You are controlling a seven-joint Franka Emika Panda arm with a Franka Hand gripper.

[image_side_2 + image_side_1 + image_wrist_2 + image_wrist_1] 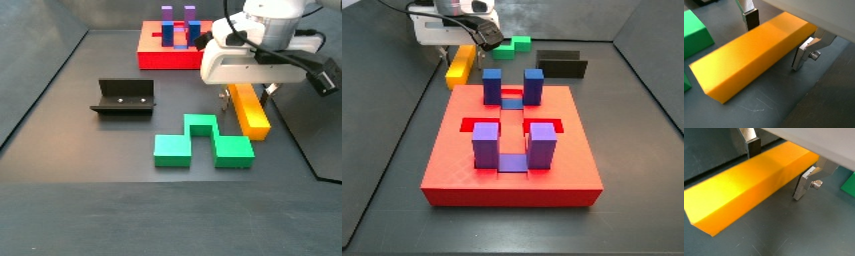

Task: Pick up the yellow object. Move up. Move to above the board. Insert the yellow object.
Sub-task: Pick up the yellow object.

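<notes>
1. In a wrist view, the gripper (777, 165) straddles one end of the yellow object (747, 183); a silver finger (806, 180) stands at each long side, open, not closed on the bar.
2. In a wrist view, the same bar (754, 52) lies on the dark floor, with a green block (696, 34) just off its far end. The pads do not press the bar.
3. In a side view, the gripper (465, 42) sits at about 11 o'clock from the board (509, 150), over the bar (461, 64).
4. In a side view, the fixture (123, 97) stands at 9 o'clock from the bar (249, 112), well apart; the green block (201, 142) lies just beside it.
</notes>
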